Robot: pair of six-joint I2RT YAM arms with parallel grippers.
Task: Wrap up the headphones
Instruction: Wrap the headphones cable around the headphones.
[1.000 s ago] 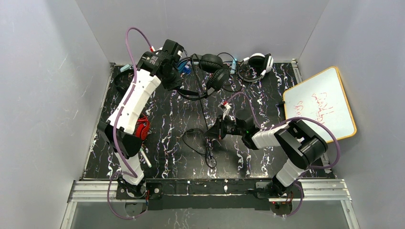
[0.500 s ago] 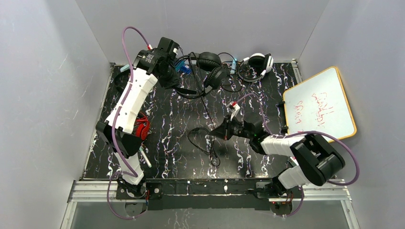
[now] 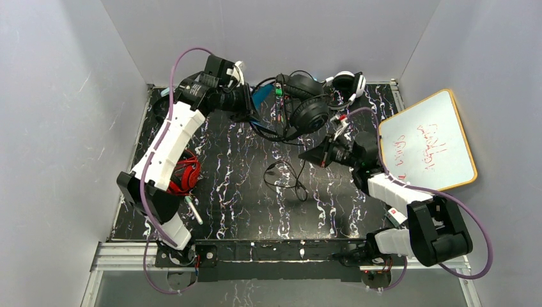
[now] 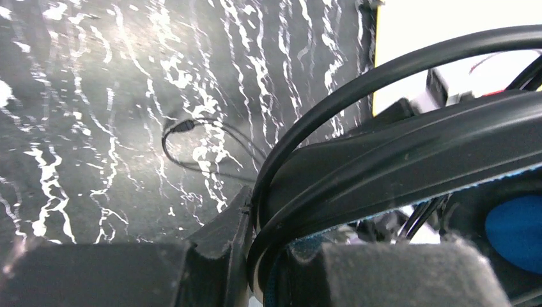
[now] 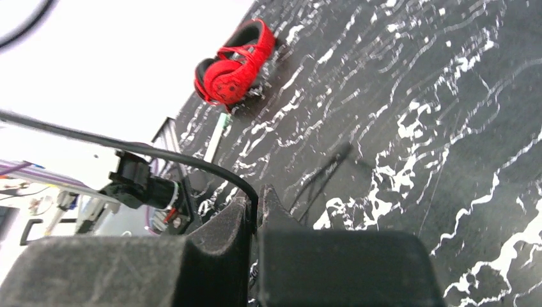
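your left gripper is closed on the headband of the black-and-blue headphones, fingers clamped across the band. that pair is held up at the back of the table, earcups toward the middle, blue padding showing next to the gripper. left wrist view agrees: the band and a run of black cord are wedged between the pads, with blue earcup lining at the right edge.

your right gripper is shut on the thin black cable trailing down from that pair, pinching it just in front of the earcups, right of centre. in the right wrist view the wire comes in from the left and disappears between the closed fingers. the slack lies in a loose loop on the table between the two arms, plug end on the surface.

red headphones sit on the left side of the table, beside the left arm's elbow, well apart from both grippers. white-and-black headphones are at the back edge, just right of the held pair. whiteboard with red writing leans at the right side.
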